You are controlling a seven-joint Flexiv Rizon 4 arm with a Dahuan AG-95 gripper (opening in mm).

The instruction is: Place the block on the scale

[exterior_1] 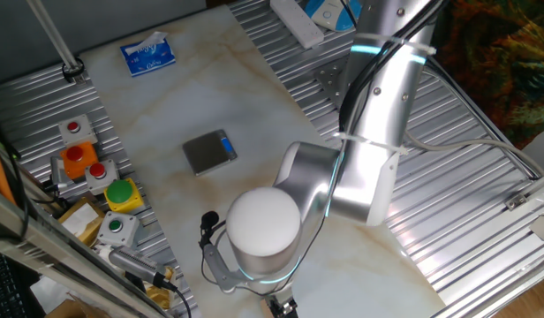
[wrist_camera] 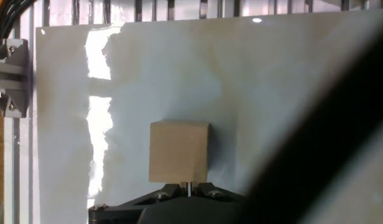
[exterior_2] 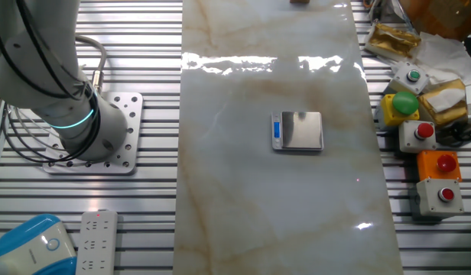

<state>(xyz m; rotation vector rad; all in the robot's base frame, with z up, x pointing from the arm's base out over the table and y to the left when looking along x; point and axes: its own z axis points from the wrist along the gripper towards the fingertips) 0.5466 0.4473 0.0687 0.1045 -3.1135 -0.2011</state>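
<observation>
The block (wrist_camera: 179,151), a plain light tan wooden cube, shows clearly only in the hand view, standing on the pale marble table just beyond my fingertips. My gripper (wrist_camera: 188,185) shows as two black finger parts at the bottom edge with only a thin slit between them, nothing held. In one fixed view the gripper (exterior_1: 283,308) is mostly hidden under the arm at the table's near end. The scale (exterior_1: 209,152), a flat grey plate with a blue strip, lies mid-table, well away from the gripper; it also shows in the other fixed view (exterior_2: 298,131).
A blue-and-white box (exterior_1: 148,54) lies at the far end of the table. Button boxes (exterior_1: 86,163) and a cardboard box (exterior_1: 80,221) line one side. The arm's base (exterior_2: 90,130) and a power strip (exterior_2: 96,241) stand on the ribbed metal on the other side.
</observation>
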